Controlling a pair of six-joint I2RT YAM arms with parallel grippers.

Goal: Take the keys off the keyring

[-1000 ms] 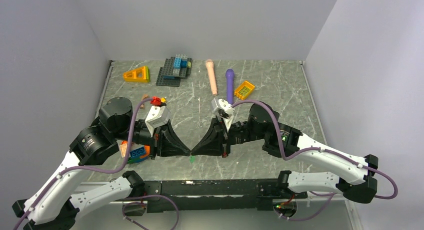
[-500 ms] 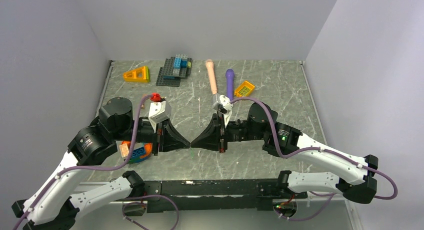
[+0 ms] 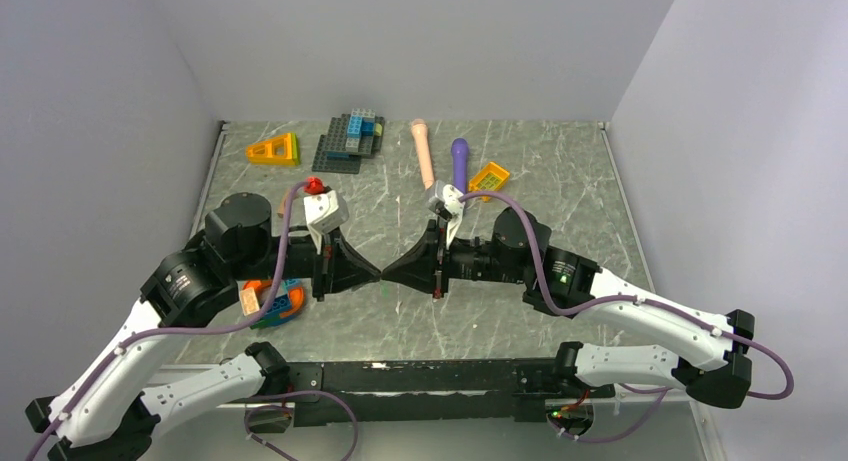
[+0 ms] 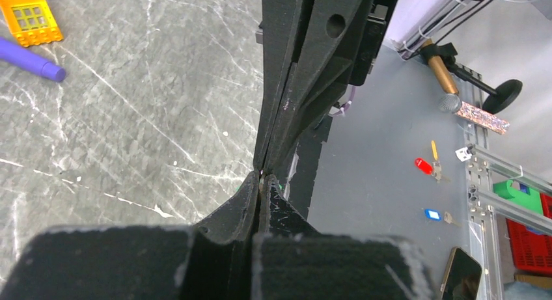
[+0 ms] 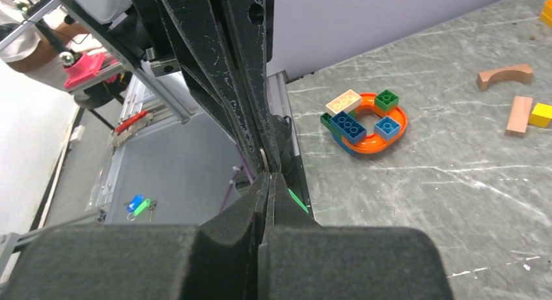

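My left gripper (image 3: 377, 274) and right gripper (image 3: 387, 276) meet tip to tip above the table's near middle. Both are shut. In the left wrist view my left gripper (image 4: 261, 180) pinches a thin pale metal sliver, the keyring (image 4: 262, 177), with the right gripper's fingers (image 4: 286, 111) pressed against it. In the right wrist view my right gripper (image 5: 269, 176) is closed at the same spot, and a green key tag (image 5: 297, 200) shows just beside its tips. The keys themselves are hidden between the fingers.
An orange brick ring with coloured bricks (image 3: 272, 299) lies under the left arm. At the back lie a purple marker (image 3: 459, 166), a pink marker (image 3: 424, 153), a yellow piece (image 3: 489, 179), a grey baseplate (image 3: 348, 141) and an orange wedge (image 3: 275, 149). Wooden blocks (image 5: 504, 75) lie further left.
Both grippers have moved together away from the near edge, tips still joined. The green tag seen below the tips earlier still shows from above.
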